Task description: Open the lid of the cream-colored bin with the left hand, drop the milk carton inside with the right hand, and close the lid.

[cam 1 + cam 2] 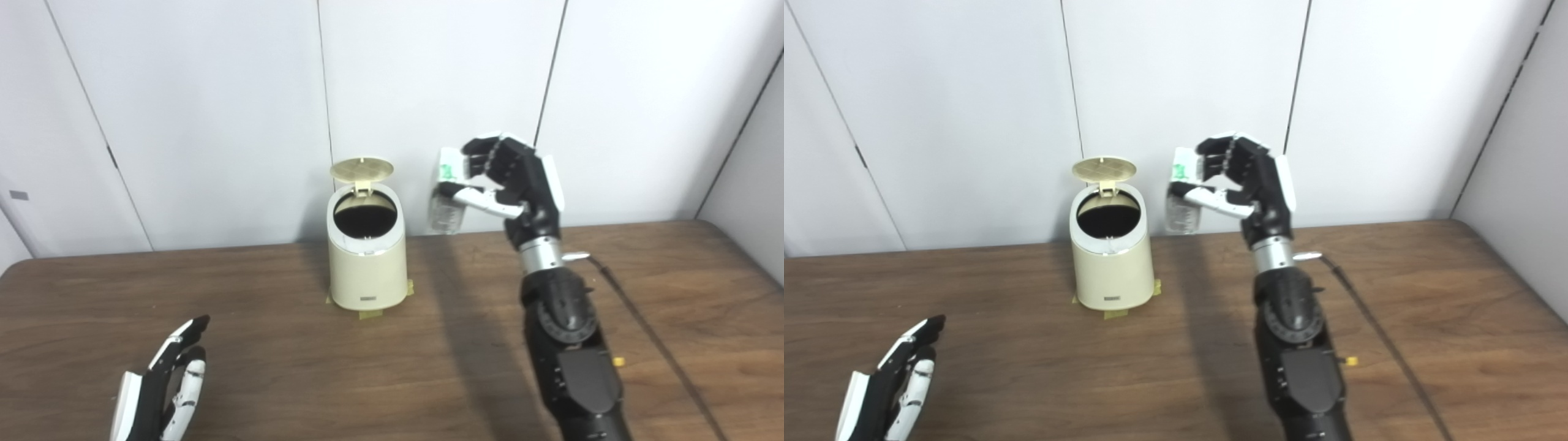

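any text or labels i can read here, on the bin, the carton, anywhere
None can be read.
Bin: small dark label near its base, too small to read.
Milk carton in the right hand: green print near its top, too blurred to read.

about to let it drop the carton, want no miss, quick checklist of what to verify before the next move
1. Lid open: the round cream lid stands upright behind the opening of the cream-coloured plastic bin. ok
2. Carton held: the right hand has its fingers closed on the white and green milk carton. ok
3. Carton over the opening: it hangs up and to the right of the bin. not ok
4. Left hand clear of the bin: low at the near table edge, open. ok
5. Bin steady: yellow tape tabs at its base on the brown wooden table. ok
6. Room inside the bin: interior dark. cannot tell
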Robot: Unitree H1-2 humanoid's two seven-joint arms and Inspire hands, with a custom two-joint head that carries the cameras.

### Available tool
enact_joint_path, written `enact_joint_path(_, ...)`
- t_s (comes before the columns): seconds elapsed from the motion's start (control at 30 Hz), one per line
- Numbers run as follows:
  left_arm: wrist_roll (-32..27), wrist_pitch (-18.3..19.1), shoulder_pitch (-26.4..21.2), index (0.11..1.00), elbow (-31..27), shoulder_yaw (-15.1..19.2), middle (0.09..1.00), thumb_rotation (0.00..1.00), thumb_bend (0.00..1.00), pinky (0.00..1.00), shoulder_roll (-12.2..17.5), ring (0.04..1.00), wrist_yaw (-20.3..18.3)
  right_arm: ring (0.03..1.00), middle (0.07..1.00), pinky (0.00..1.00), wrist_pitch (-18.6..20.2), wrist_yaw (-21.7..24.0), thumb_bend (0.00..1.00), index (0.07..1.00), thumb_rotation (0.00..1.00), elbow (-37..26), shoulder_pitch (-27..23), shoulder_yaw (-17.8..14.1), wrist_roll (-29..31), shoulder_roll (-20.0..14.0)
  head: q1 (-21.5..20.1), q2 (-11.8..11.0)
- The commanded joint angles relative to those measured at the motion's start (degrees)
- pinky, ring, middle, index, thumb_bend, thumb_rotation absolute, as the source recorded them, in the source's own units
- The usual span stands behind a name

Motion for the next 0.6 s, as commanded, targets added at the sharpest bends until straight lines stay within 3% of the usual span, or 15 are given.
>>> enact_joint_path(0.0, 0.61, -2.32, -0.69, 0.84, 2.0, -0.76, 0.858, 0.91, 0.21, 0.79, -1.11, 0.858, 1.53, 0.457, 0.504, 0.39, -6.12, -1.41, 0.52, 0.458, 0.0, -1.41, -4.97, 0.76, -1.21, 1.21, 0.15, 0.07)
enact_joint_path(0.13, 0.6, -1.9, -0.32, 0.842, 1.58, -1.12, 0.859, 0.97, 0.23, 0.8, -1.51, 0.864, 2.02, 0.463, 0.503, 0.41, -12.07, -1.69, 0.5, 0.453, 0.0, 1.03, -5.86, 2.8, -2.87, 3.43, 1.26, -0.15)
enact_joint_path(0.23, 0.75, -1.65, 0.0, 0.839, 1.23, -1.36, 0.859, 0.97, 0.25, 0.81, -1.74, 0.864, 2.28, 0.459, 0.499, 0.41, -14.37, -1.77, 0.5, 0.458, 0.0, 2.19, -6.07, 3.98, -3.76, 4.58, 1.81, 0.18)
enact_joint_path(0.4, 0.88, -2.52, 0.31, 0.838, 1.43, -1.63, 0.861, 0.97, 0.26, 0.82, -2.09, 0.868, 2.97, 0.464, 0.504, 0.39, -15.44, -3.11, 0.5, 0.458, 0.0, 2.62, -5.56, 5.81, -7.76, 5.94, 2.7, 0.03)
enact_joint_path(0.57, 0.36, -4.3, 0.51, 0.838, 2.23, -1.74, 0.865, 0.98, 0.27, 0.83, -2.23, 0.875, 3.33, 0.463, 0.513, 0.37, -16.32, -4.97, 0.5, 0.464, 0.0, 4.68, -6.35, 7.44, -7.89, 6.18, 3.81, -0.13)
